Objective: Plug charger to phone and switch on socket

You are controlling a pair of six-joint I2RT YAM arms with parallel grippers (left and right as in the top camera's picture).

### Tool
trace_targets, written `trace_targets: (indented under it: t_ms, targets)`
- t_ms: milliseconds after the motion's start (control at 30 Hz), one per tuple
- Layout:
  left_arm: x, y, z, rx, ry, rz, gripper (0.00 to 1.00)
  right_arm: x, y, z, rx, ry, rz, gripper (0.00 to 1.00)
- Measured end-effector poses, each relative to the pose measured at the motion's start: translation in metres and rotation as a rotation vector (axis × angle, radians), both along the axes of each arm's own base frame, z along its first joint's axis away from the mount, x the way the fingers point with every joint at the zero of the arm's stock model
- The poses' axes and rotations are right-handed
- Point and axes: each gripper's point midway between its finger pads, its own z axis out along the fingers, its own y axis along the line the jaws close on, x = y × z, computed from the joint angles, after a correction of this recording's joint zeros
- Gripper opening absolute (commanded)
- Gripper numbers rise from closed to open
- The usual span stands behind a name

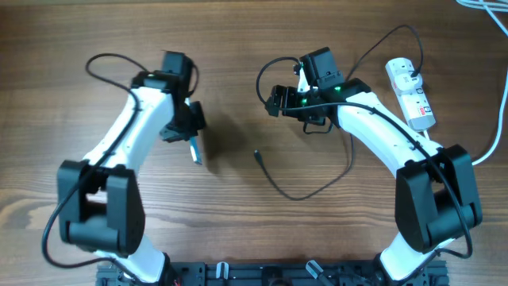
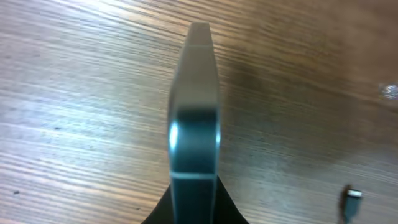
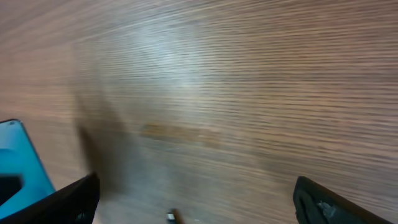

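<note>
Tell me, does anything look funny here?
The phone is held on edge in the shut left gripper instead of lying flat, and the charger lies loose with its tip plugged into nothing. Nothing looks spilled or broken.

**First speaker:** What sort of place did we look down on?

**Second speaker:** We took it for a robotics lab bench. Two white-and-black robot arms, the left arm [image 1: 127, 135] and the right arm [image 1: 381, 131], rose from a black rail [image 1: 238, 274] at the near edge of a bare wood-grain table [image 1: 238, 238].

**First speaker:** What else pointed us that way?

**Second speaker:** We saw thin black wiring looped along each arm. A white socket [image 1: 411, 94] lay at the far right, and its thick white cord [image 1: 500, 127] trailed off the table edge.
</note>
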Motion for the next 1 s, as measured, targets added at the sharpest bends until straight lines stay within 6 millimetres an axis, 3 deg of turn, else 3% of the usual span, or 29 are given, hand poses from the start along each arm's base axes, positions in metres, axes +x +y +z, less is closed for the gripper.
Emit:
trace_targets:
  t_ms: [200,633,1000]
  targets:
    - [-0.006,-0.025,-0.026,0.09,0.042,-0.105,0.04,0.001,-0.012,-0.005,-0.067,-0.007,-0.021,1.0]
    - [-0.011,-0.031,-0.027,0.067,0.058,-0.073,0.16,-0.002,-0.015,-0.007,-0.082,0.009,-0.024,0.99]
    - [-0.014,-0.032,-0.027,0.056,0.07,0.015,0.15,-0.003,-0.015,-0.007,-0.084,0.013,-0.024,1.0]
